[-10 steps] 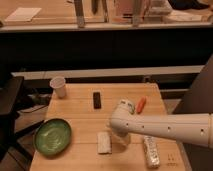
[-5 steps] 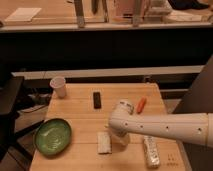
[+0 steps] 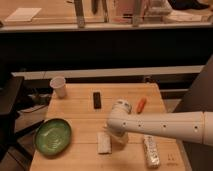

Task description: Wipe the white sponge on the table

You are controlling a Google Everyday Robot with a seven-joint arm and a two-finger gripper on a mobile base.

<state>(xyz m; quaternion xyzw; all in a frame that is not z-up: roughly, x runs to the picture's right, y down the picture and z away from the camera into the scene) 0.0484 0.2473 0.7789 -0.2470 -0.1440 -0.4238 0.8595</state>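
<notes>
Tool (image 3: 119, 139) beside white sponge (image 3: 103, 143), lengthwise near-far

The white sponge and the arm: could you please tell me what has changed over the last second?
The arm has moved slightly left, toward the white sponge. The end effector hangs low over the table, just right of the white sponge, which lies flat in the same place. The green bowl, paper cup, black bar, orange piece and bottle have not moved.
</notes>
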